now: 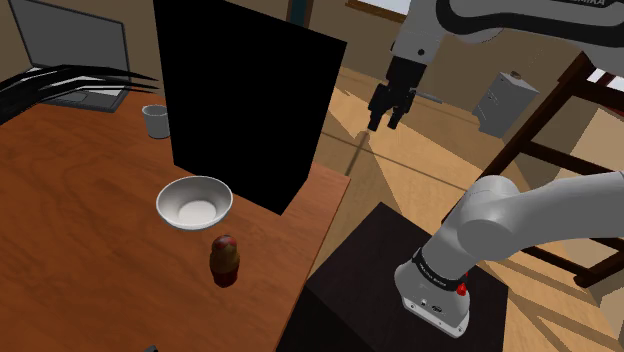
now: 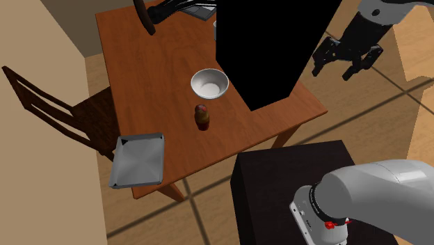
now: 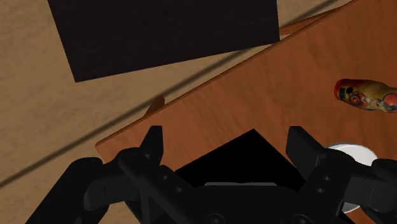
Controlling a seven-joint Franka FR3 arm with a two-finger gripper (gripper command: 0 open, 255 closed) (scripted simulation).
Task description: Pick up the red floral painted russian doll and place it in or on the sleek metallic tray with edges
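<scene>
The red floral painted doll [image 1: 225, 260] stands upright on the brown wooden table [image 1: 90, 200], close to its near edge and just in front of a white bowl [image 1: 195, 202]. In the second exterior view the doll [image 2: 202, 116] stands between the bowl [image 2: 210, 83] and the grey metallic tray [image 2: 138, 160], which lies at the table's corner. My gripper [image 1: 387, 122] hangs high over the floor, off the table's side and well away from the doll. In the wrist view the gripper [image 3: 228, 143] is open and holds nothing, and the doll [image 3: 366, 95] lies far off to one side.
A tall black block [image 1: 250, 100] stands on the table between the gripper and the bowl. A grey cup [image 1: 155, 121] and a laptop [image 1: 75, 50] sit at the far end. A wooden chair [image 2: 55, 111] stands beside the tray. The dark stand [image 1: 390, 290] adjoins the table.
</scene>
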